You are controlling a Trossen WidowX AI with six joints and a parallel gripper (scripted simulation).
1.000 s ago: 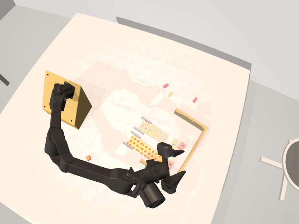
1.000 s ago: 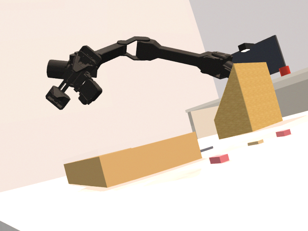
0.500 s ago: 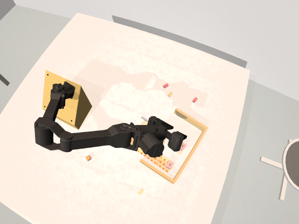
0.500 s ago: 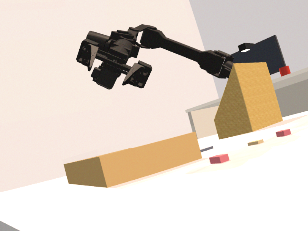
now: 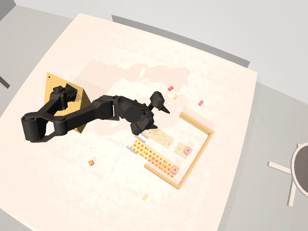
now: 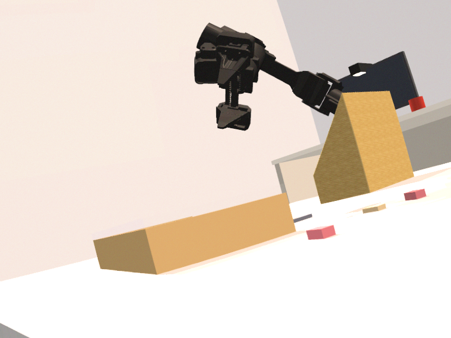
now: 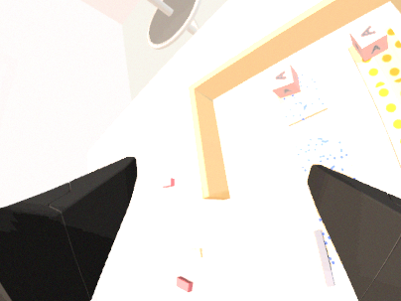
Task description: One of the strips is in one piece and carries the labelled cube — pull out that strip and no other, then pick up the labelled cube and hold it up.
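Observation:
My gripper (image 5: 163, 120) (image 6: 221, 105) (image 7: 224, 170) is open and empty, raised above the table near the speckled strip's bar end. The orange-dotted strip (image 5: 151, 155) (image 7: 379, 80) looks unbroken from its grey bar (image 5: 131, 149) to its far end, where a pink cube marked A (image 5: 175, 169) (image 7: 368, 41) stands. The blue-speckled strip is in two pieces with a gap: a long near piece (image 5: 159, 137) (image 7: 323, 153) and a short far piece (image 5: 179, 148) (image 7: 308, 100). Another pink cube marked A (image 5: 187, 150) (image 7: 287, 82) stands on the far piece.
A low wooden wall (image 5: 196, 123) (image 6: 218, 229) (image 7: 278, 49) borders the strips on three sides, open toward the arm's base. Red blocks (image 5: 200, 102) (image 6: 320, 232) and a yellow block (image 5: 175, 96) lie outside it. An orange block (image 5: 90, 162) and another yellow block (image 5: 144, 197) lie on the other side.

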